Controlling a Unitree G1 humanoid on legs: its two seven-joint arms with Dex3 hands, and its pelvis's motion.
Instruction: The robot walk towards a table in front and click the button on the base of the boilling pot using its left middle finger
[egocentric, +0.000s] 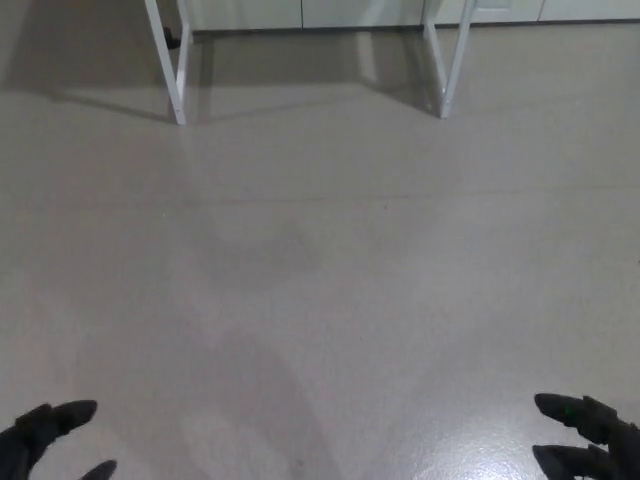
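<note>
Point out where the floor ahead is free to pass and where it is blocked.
Bare floor runs from the left hand and right hand up to the white table legs. The gap between the two leg pairs is open; only the legs themselves obstruct.

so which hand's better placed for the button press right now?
Neither yet. Left hand and right hand sit low at the frame edges, both open and empty. Only the white table legs show ahead across bare floor; no pot visible. Walking comes first.
</note>
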